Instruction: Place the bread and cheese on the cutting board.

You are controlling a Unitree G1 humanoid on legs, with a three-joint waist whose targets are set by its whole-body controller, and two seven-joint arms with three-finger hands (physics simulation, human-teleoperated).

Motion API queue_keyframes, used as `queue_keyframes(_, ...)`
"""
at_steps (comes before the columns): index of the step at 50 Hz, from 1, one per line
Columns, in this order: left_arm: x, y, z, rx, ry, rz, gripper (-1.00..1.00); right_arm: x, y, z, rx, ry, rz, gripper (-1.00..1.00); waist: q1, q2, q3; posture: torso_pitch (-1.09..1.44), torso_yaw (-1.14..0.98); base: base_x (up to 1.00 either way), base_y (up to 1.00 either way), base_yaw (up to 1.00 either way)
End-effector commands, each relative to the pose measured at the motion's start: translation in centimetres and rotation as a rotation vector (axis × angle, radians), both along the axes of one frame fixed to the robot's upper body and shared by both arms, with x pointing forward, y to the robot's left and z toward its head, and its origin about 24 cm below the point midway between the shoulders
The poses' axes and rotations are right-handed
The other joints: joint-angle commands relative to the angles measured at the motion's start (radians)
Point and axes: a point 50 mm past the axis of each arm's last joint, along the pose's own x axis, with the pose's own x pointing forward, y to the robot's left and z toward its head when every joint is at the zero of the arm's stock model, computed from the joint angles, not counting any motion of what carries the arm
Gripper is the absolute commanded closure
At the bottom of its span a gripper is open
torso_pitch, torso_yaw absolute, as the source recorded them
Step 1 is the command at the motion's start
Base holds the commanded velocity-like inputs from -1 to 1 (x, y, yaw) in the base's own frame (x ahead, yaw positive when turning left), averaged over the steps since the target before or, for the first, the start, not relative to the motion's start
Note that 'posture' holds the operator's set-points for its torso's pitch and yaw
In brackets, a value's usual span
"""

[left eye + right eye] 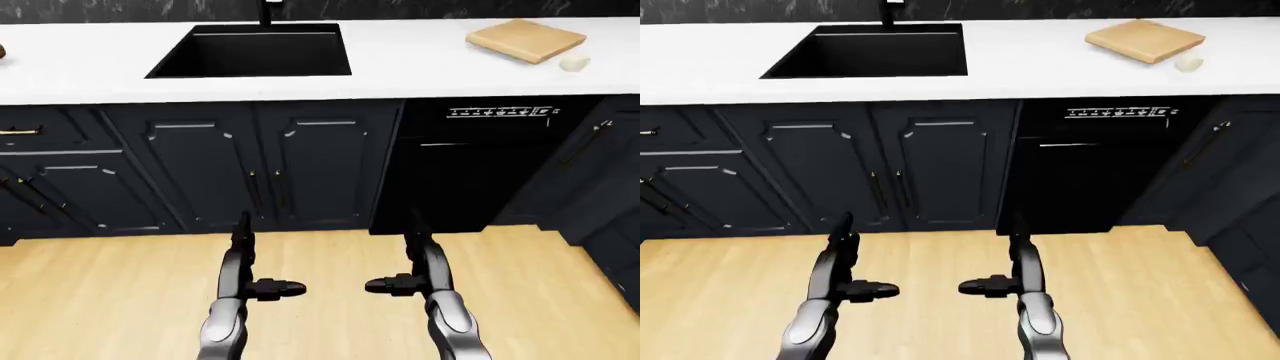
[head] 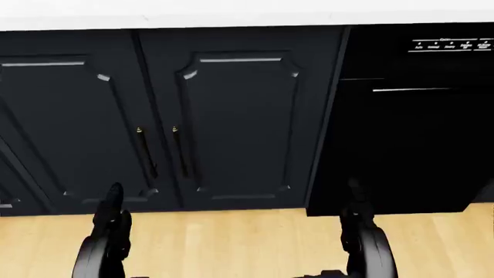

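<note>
Board: flat tan wooden cutting board (image 1: pixel 526 40) on the smooth white countertop (image 1: pixel 400 67), top right.
Cheese: small pale round lump (image 1: pixel 574 64), just beside the board's right corner.
Sink: square black basin (image 1: pixel 254 51).
Hands: shiny black left hand (image 1: pixel 250 279) and right hand (image 1: pixel 418 276), fingers spread, holding nothing, over yellow wood floor (image 1: pixel 330 262).
</note>
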Motion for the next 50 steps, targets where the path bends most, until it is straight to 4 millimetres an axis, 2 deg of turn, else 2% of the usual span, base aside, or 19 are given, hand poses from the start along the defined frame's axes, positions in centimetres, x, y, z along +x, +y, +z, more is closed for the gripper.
queue_keyframes(1,0.9,0.1,3.7,0.001,-0.171,-0.013,-1.0,1.2,0.1,3.1,-0.056,-0.123,-0.007,-1.0,-0.002,-0.008,-0.001,0.0,0.0,0.0,0.0,0.0)
queue_keyframes(3,0.9,0.1,4.2,-0.006,-0.164,-0.019,-1.0,1.3,0.3,3.5,-0.108,-0.108,-0.032,-1.0,0.01,-0.001,-0.063,0.0,0.0,0.0,0.0,0.0)
queue_keyframes(4,0.9,0.1,4.4,-0.012,-0.158,-0.024,-1.0,1.2,0.4,3.9,-0.113,-0.127,-0.024,-1.0,0.011,-0.001,-0.052,0.0,0.0,0.0,0.0,0.0)
queue_keyframes(5,0.9,0.1,4.8,-0.013,-0.155,-0.032,-1.0,1.1,0.5,4.3,-0.127,-0.139,-0.019,-1.0,0.009,-0.008,-0.019,0.0,0.0,0.0,0.0,0.0)
queue_keyframes(7,1.2,0.2,5.6,-0.018,-0.155,-0.041,-1.0,0.9,0.8,5.0,-0.11,-0.126,0.039,-1.0,0.011,-0.007,-0.07,0.0,0.0,0.0,0.0,0.0)
queue_keyframes(8,1.4,0.3,6.1,-0.026,-0.155,-0.04,-1.0,0.8,0.8,5.4,-0.115,-0.123,0.052,-1.0,0.012,-0.007,-0.075,0.0,0.0,0.0,0.0,0.0)
queue_keyframes(12,2.1,0.6,8.2,-0.007,-0.181,-0.036,-1.0,1.2,0.9,7.7,-0.14,-0.168,0.093,-1.0,0.012,-0.003,-0.079,0.0,0.0,0.0,0.0,0.0)
queue_keyframes(17,2.7,1.2,11.0,0.004,-0.221,-0.025,-1.0,2.3,0.9,12.0,-0.132,-0.239,0.122,-1.0,0.009,-0.001,-0.088,0.0,0.0,0.0,0.0,0.0)
queue_keyframes(20,2.6,1.4,13.6,0.01,-0.27,-0.025,-1.0,2.7,1.1,13.5,-0.136,-0.26,0.14,-1.0,0.008,0.001,-0.092,0.0,0.0,0.0,0.0,0.0)
queue_keyframes(24,2.5,1.4,15.9,0.029,-0.309,-0.038,-1.0,2.8,1.0,15.0,-0.15,-0.286,0.147,-1.0,0.007,0.001,-0.093,0.0,0.0,0.0,0.0,0.0)
queue_keyframes(27,2.1,1.4,17.3,0.032,-0.335,-0.045,-1.0,2.7,1.1,16.0,-0.156,-0.313,0.144,-1.0,0.008,0.002,-0.092,0.0,0.0,0.0,0.0,0.0)
queue_keyframes(30,1.4,1.4,18.6,0.032,-0.36,-0.049,-1.0,1.0,1.6,18.0,-0.16,-0.36,0.167,-1.0,0.009,0.004,-0.091,0.0,0.0,0.0,0.0,0.0)
queue_keyframes(32,1.1,1.3,18.8,0.03,-0.368,-0.054,-1.0,0.6,1.6,18.4,-0.156,-0.37,0.168,-1.0,0.009,0.005,-0.085,0.0,0.0,0.0,0.03,0.0)
queue_keyframes(35,1.2,1.3,18.4,0.03,-0.362,-0.053,-1.0,0.7,1.5,17.7,-0.155,-0.362,0.163,-1.0,0.008,0.007,-0.075,0.0,0.0,0.0,0.04,0.0)
queue_keyframes(48,1.5,1.2,17.4,0.034,-0.348,-0.052,-1.0,0.8,1.4,17.0,-0.162,-0.354,0.157,-1.0,0.007,0.005,-0.073,0.0,0.0,0.0,0.03,0.0)
queue_keyframes(49,1.5,1.2,17.4,0.034,-0.347,-0.052,-1.0,0.8,1.4,17.0,-0.163,-0.354,0.158,-1.0,0.005,0.012,-0.089,0.0,0.0,0.01,0.09,0.0)
queue_keyframes(50,1.5,1.2,17.4,0.034,-0.347,-0.052,-1.0,0.8,1.5,17.0,-0.163,-0.355,0.158,-1.0,0.005,0.009,-0.079,0.0,0.0,0.0,0.09,0.0)
